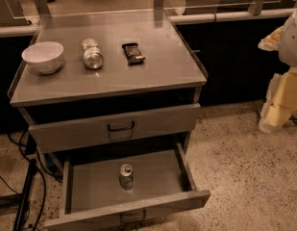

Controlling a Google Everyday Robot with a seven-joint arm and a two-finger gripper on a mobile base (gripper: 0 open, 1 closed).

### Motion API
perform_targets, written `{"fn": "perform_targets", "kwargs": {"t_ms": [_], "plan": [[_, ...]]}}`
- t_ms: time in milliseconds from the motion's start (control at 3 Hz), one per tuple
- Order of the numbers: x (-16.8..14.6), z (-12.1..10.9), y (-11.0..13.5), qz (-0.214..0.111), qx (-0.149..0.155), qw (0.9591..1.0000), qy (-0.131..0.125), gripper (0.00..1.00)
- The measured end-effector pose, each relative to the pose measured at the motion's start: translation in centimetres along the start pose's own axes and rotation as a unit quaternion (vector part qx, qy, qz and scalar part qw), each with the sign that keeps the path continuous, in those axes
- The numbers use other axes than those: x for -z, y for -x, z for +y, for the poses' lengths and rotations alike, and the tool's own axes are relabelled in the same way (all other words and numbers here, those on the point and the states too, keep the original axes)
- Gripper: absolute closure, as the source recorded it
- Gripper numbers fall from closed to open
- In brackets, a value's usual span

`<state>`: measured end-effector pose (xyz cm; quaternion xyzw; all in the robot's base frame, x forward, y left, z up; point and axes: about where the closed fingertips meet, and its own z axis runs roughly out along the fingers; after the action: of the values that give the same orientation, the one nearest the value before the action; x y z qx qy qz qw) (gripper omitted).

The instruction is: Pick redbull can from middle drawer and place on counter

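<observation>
The redbull can (126, 176) stands upright on the floor of the middle drawer (157, 177), a little left of its centre, silver top with pull tab facing up. The drawer is pulled far out, its front panel at the bottom of the view. The counter (162, 71) is the grey steel cabinet top above it. My gripper (273, 119) hangs at the far right of the view on a cream and white arm, above the floor, well to the right of the cabinet and apart from the can.
On the counter stand a white bowl (43, 57) at the left, a fatter shiny silver can (92, 55) lying on its side, and a dark snack packet (133, 53). The top drawer (80, 131) sticks out slightly. Black cables (28, 186) lie on the floor at the left.
</observation>
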<state>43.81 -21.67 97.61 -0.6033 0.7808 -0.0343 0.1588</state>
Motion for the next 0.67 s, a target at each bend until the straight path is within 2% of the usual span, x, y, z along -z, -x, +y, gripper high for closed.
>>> {"fn": "perform_targets", "kwargs": {"t_ms": [333, 667], "plan": [[0.0, 0.0, 0.0, 0.000, 0.000, 1.0000, 0.000, 0.00], [-2.5, 0.5, -0.7, -0.008, -0.016, 0.9998, 0.007, 0.00]]}}
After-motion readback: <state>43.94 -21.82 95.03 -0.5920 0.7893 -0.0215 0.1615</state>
